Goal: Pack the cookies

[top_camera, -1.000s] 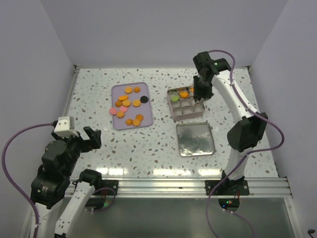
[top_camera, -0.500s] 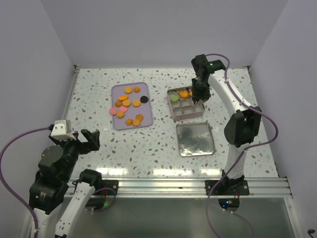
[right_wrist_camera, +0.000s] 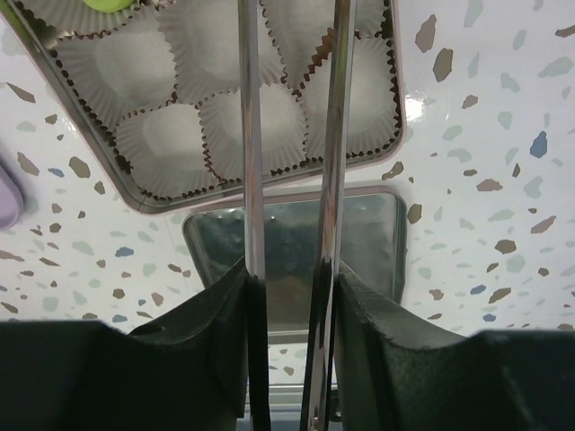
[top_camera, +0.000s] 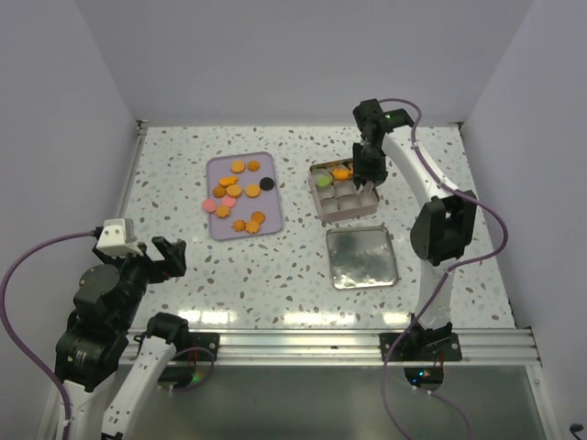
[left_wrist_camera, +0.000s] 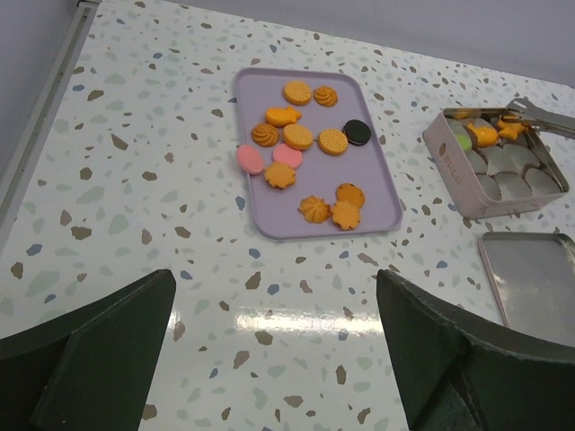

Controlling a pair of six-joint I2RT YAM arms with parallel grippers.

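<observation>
Top external shows my right end effector (top_camera: 366,181) has crept left over the far row of the tin (top_camera: 323,216); grip state, can't tell. Most cookies (top_camera: 234,191) still sit on the lilac tray (top_camera: 218,170), so plenty left.

No legible txt anywhere; faint marks on tin (left_wrist_camera: 452,171) side too small to read

Lilac tray (top_camera: 220,165) left of a square tin (left_wrist_camera: 449,166); a flat metal lid (top_camera: 361,258) lies nearer, on speckled table (top_camera: 275,275)
</observation>
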